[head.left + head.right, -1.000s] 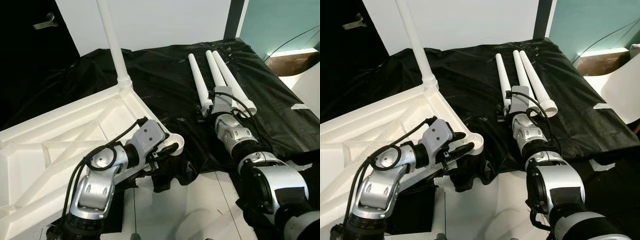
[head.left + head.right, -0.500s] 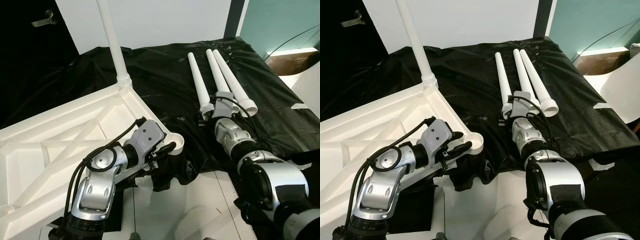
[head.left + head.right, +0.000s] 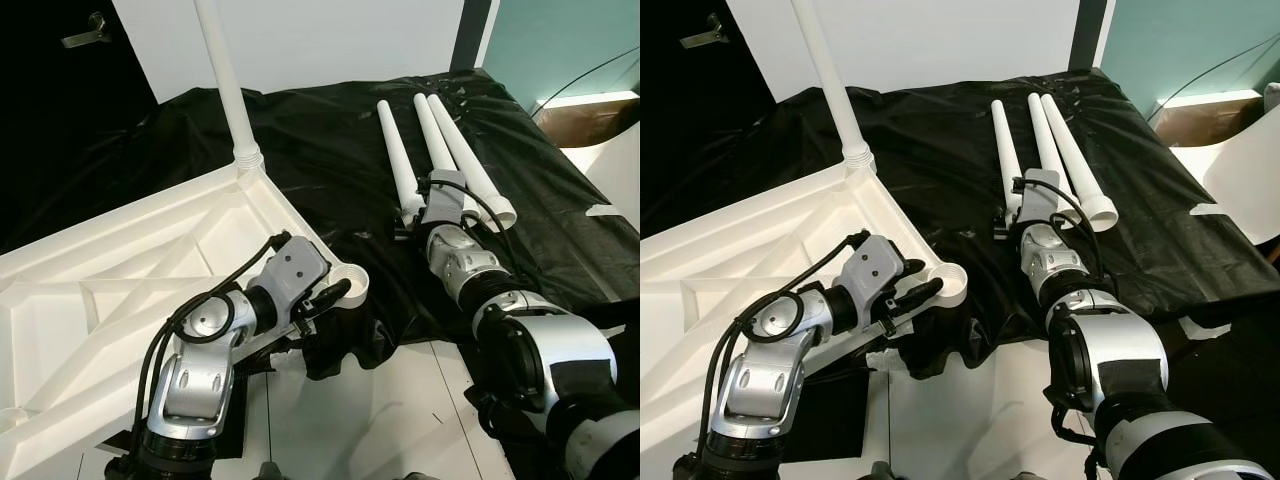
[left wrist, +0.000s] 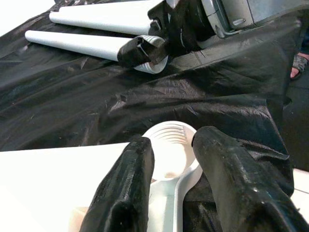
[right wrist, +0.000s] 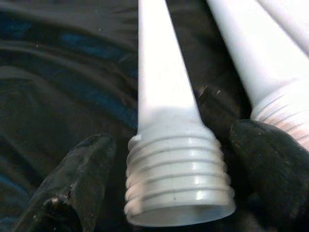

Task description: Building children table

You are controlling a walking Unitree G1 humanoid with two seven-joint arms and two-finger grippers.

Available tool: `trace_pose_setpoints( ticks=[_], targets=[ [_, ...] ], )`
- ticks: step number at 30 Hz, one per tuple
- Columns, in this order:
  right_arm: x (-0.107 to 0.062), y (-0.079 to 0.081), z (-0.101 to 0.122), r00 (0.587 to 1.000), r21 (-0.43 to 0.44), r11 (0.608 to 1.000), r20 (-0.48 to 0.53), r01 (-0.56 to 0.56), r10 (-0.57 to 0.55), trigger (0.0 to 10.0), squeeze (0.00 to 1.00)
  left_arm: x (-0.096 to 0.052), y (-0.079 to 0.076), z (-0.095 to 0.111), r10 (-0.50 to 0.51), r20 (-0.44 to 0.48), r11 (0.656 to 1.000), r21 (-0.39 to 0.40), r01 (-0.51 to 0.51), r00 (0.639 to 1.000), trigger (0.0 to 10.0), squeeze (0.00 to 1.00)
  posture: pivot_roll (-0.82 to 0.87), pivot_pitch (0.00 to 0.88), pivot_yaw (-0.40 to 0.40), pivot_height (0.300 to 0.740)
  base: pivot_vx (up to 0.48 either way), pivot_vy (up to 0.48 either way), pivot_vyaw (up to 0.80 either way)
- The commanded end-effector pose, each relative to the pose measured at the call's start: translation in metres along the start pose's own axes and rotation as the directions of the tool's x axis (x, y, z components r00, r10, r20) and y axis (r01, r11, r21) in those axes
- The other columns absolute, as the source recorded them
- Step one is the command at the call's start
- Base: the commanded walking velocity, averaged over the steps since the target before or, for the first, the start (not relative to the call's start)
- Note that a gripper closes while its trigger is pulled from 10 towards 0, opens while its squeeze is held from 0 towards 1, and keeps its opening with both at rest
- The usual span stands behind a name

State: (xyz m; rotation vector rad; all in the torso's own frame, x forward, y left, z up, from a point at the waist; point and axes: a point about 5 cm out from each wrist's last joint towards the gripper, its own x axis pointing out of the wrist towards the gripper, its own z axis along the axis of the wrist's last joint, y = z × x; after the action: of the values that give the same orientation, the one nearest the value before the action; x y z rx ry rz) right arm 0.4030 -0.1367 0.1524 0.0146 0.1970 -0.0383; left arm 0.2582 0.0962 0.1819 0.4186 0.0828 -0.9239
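Fingers (image 5: 82, 183) of the right gripper (image 5: 178, 179) are spread wide on either side of the threaded end of one leg (image 5: 169, 111), not pinching it yet, maybe just brushing. That leg is the leftmost of three loose legs (image 3: 440, 140) lying side by side on the black sheet (image 3: 330, 170).

To do this pickup well, I'd say close just above the threads on the smooth part, so the ridges stay free for screwing in. Squeeze square on, since the leg is tapered and slick and could squirt out or roll into the one beside it. Keep the neighbour out of the grip too; it sits close to the right-hand finger.

Left gripper (image 4: 169, 159) has its fingers open around the round corner socket (image 4: 169, 145) of the upside-down tabletop (image 3: 120, 260). They sit at each side of the socket, close or touching, not clamped as far as I can tell. Looks like it's steadying that corner, which hangs just over the sheet's edge.

One leg (image 3: 225, 80) is already standing up in the far corner socket. So one done, three to go, and the near socket looks like the obvious next target.
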Motion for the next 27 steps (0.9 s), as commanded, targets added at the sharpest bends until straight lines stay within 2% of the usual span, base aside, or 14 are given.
trace_pose_setpoints(
  ticks=[1, 7, 11, 19, 27],
  targets=[
    [0.001, 0.007, 0.014, 0.997, -0.052, 0.999, 0.075, -0.003, 0.007, 10.0, 0.0, -0.003, 0.016, -0.002, 0.28, -0.011, 0.96, 0.008, -0.28, 0.96, 10.0, 0.0, 0.1, 0.049, 0.015, 0.74, 0.0, 0.0, 0.0],
    [-0.001, 0.011, 0.018, 0.991, -0.128, 0.992, 0.132, 0.0, 0.017, 10.0, 0.0, -0.003, 0.015, -0.002, 0.284, -0.009, 0.959, 0.003, -0.284, 0.959, 10.0, 0.0, 0.1, 0.054, 0.013, 0.74, 0.0, 0.0, 0.0],
    [-0.001, 0.014, 0.019, 0.989, -0.13, 0.991, 0.144, -0.023, 0.042, 10.0, 0.0, -0.004, 0.015, -0.002, 0.286, -0.009, 0.958, 0.0, -0.286, 0.958, 10.0, 0.0, 0.09, 0.055, 0.014, 0.74, 0.0, 0.0, 0.0],
    [-0.002, 0.022, 0.018, 0.978, -0.047, 0.989, 0.147, -0.14, 0.145, 10.0, 0.0, -0.004, 0.012, -0.003, 0.28, -0.013, 0.96, -0.008, -0.28, 0.96, 10.0, 0.0, 0.09, 0.056, 0.019, 0.74, 0.0, 0.0, 0.0],
    [-0.003, 0.024, 0.006, 0.983, -0.003, 0.988, 0.101, -0.156, 0.155, 10.0, 0.0, -0.004, 0.01, -0.003, 0.277, -0.016, 0.961, -0.01, -0.278, 0.961, 10.0, 0.0, 0.1, 0.059, 0.014, 0.74, 0.0, 0.0, 0.0]
  ],
)
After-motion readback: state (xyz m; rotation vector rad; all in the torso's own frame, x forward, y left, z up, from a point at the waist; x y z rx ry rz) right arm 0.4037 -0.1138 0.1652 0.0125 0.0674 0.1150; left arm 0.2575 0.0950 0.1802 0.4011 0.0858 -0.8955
